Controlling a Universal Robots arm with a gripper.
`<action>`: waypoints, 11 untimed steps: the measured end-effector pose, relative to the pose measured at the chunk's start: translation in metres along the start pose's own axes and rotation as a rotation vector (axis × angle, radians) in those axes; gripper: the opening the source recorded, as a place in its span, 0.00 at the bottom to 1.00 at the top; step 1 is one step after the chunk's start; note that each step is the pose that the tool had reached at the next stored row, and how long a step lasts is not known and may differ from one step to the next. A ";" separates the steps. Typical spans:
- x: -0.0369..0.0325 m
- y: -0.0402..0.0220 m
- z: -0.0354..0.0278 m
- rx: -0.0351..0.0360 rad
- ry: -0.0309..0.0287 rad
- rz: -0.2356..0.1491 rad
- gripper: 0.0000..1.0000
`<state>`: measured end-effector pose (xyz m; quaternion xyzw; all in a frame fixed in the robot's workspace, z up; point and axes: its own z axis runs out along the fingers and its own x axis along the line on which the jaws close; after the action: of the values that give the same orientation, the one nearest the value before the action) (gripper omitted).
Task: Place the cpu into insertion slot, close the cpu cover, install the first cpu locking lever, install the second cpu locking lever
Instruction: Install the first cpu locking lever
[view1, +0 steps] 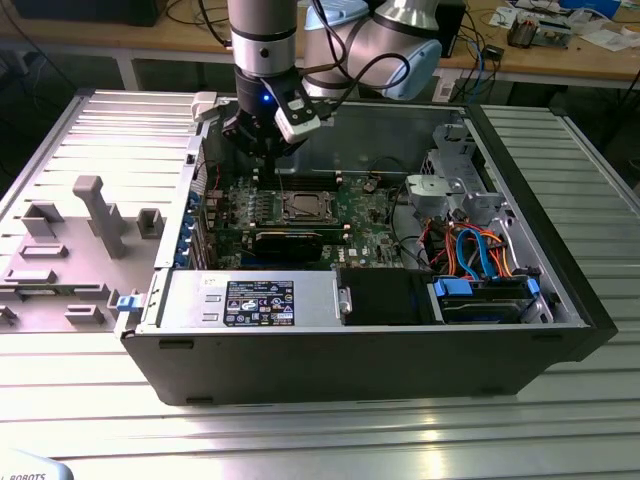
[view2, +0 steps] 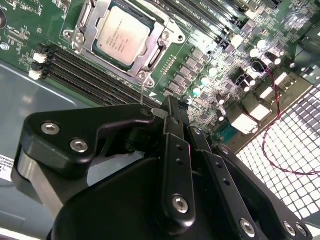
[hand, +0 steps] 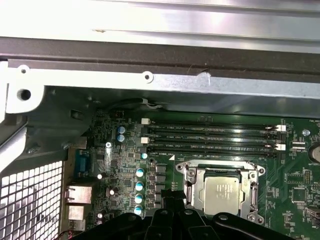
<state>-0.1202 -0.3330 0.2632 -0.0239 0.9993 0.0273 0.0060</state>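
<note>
Second wrist view: gripper nearest the camera, its black links covering the lower part of the scene. The fingers are drawn together at the tip. A thin metal rod rises from a corner of the socket and ends right at the fingertips; cannot tell whether they pinch it or only touch it.

Just past the tip: the cpu sits flat in the insertion slot, silvery top up. The cpu cover lies down over its edges, with the chip showing through the window. Black memory slots run beside the socket on the green motherboard.

First wrist view: the socket's near edge is hidden behind the gripper links.

Exterior view: the arm reaches down into the open computer case, on the exterior view's left of the socket. The case also holds a long black card, a labelled power supply and blue and orange cables. The case rests on a ribbed metal table, with a grey fixture tray beside it.
</note>
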 end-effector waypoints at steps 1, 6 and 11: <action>0.0000 0.0007 0.0002 0.0001 0.0002 0.000 0.11; 0.0002 0.0033 0.0011 -0.0014 0.0001 0.000 0.11; -0.0001 0.0094 0.0019 -0.0022 0.0000 0.000 0.11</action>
<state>-0.1205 -0.3235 0.2618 -0.0239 0.9993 0.0284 0.0060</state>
